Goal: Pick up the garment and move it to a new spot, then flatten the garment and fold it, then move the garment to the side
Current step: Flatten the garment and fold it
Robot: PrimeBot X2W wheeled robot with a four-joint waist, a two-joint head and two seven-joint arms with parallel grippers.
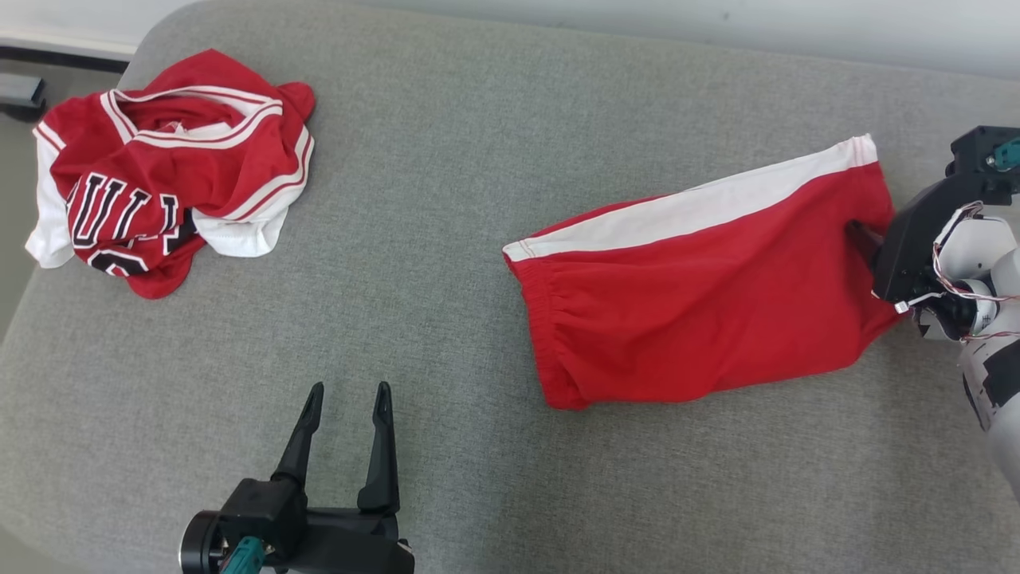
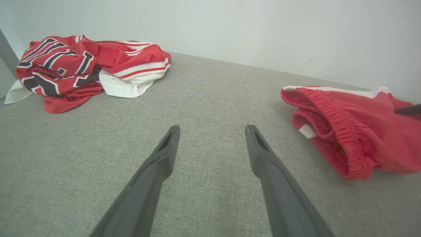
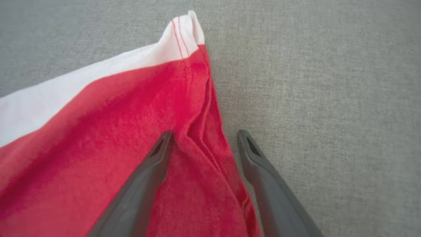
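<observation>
Shorts, red with a white side stripe, lie folded flat on the right of the grey cushion. The right gripper is at their right hem with its fingers spread wide, one over cloth and one over bare cushion, pinching nothing. The left gripper is spread empty too, near left and well apart. A crumpled red jersey sits far left.
</observation>
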